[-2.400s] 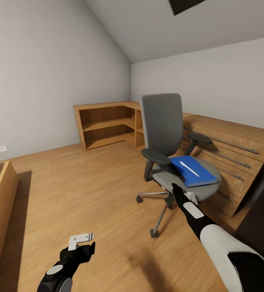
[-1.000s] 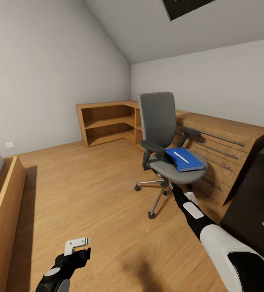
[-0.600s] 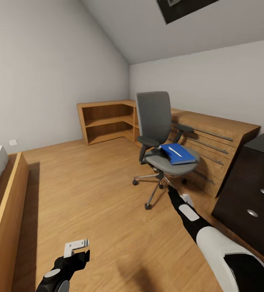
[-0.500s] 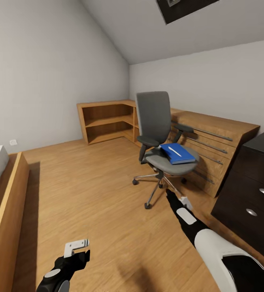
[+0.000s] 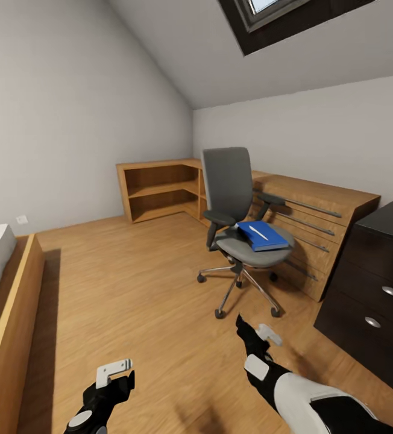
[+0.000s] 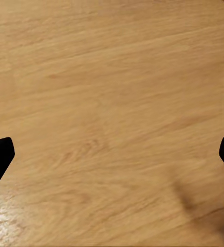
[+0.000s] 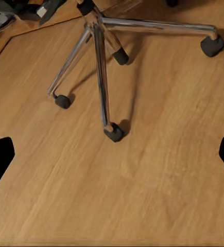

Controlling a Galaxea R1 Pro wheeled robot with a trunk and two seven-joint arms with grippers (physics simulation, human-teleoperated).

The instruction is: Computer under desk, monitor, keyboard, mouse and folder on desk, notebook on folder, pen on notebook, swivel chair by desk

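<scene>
Mid-room on the light wood floor (image 5: 130, 289): grey padded swivel chair (image 5: 238, 205). On its seat, flat blue folder (image 5: 261, 235), thin white pen (image 5: 258, 231) on top. Behind the chair, low wooden open shelving (image 5: 160, 188) in the corner. Right of it, light wooden chest (image 5: 317, 232), then black drawer unit with silver knobs (image 5: 380, 283) nearer.

Bright, even skylight (image 5: 263, 7) glow; soft floor shadows (edges stretched).

Left gripper (image 5: 117, 372) and right gripper (image 5: 258, 333) are held low and forward, jaws spread wide apart.
</scene>
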